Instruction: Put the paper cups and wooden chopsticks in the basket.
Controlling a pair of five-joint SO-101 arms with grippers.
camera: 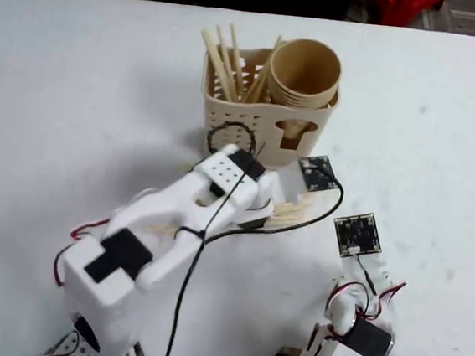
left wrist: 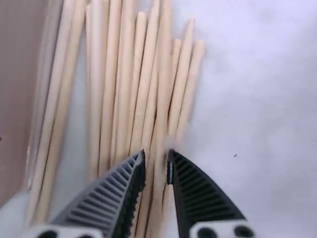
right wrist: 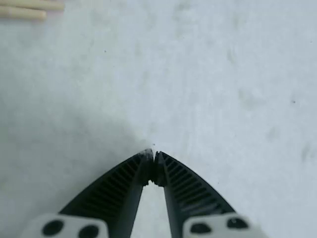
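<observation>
A cream slotted basket [camera: 264,117] stands at the back middle of the table. Inside it are a stack of paper cups [camera: 305,71] and several wooden chopsticks [camera: 224,59] leaning upright. More wooden chopsticks [camera: 289,212] lie in a bundle on the table just in front of the basket [left wrist: 124,89]. My left gripper [left wrist: 156,156] is down on this bundle, its fingers closed to a narrow gap with one chopstick [left wrist: 159,129] between them. My right gripper [right wrist: 152,154] is shut over bare table, holding nothing, with two chopstick ends [right wrist: 25,9] farther off.
The white left arm [camera: 174,222] stretches from the front left towards the basket, trailing a black cable [camera: 190,274]. The right arm [camera: 357,333] sits at the front right. White tabletop [camera: 78,87] lies open on both sides of the basket.
</observation>
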